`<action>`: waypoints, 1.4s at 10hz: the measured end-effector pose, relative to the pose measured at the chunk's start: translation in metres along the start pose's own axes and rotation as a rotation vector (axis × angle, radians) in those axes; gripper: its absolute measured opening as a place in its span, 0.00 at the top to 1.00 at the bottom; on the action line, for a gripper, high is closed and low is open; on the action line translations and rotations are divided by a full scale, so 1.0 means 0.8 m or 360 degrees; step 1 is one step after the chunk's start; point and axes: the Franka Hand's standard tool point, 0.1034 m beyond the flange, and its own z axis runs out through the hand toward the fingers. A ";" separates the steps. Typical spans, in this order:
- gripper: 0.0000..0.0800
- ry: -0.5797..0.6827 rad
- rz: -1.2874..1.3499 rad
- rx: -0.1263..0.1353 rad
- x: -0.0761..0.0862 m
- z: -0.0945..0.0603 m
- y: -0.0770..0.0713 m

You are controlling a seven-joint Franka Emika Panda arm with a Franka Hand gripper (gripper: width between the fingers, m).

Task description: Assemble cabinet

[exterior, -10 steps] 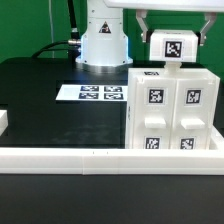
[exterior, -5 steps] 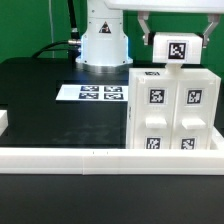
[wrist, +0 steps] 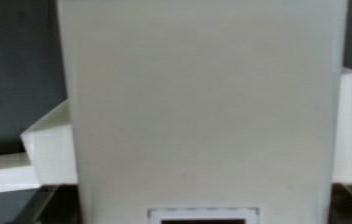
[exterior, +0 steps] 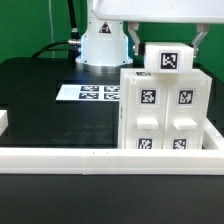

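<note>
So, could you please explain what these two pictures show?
It is a single robot arm with a two-finger gripper. One picture comes from a camera off the arm, the other from one on its wrist. On the black table are the cabinet, a white tagged box, a flat marker board and a long white rail. The gripper straddles a small tagged block atop the cabinet; whether it grips it is unclear. The wrist view shows mostly a white surface close up.
</note>
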 end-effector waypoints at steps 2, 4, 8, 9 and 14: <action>0.30 0.0008 0.0000 0.0001 0.001 0.000 0.000; 0.30 0.0008 0.0000 0.0001 0.001 0.000 0.000; 0.30 0.0008 0.0013 0.0001 0.001 0.000 0.000; 0.30 0.0008 0.0040 0.0001 0.001 0.000 0.000; 0.30 0.0012 0.0371 0.0009 0.001 0.000 -0.002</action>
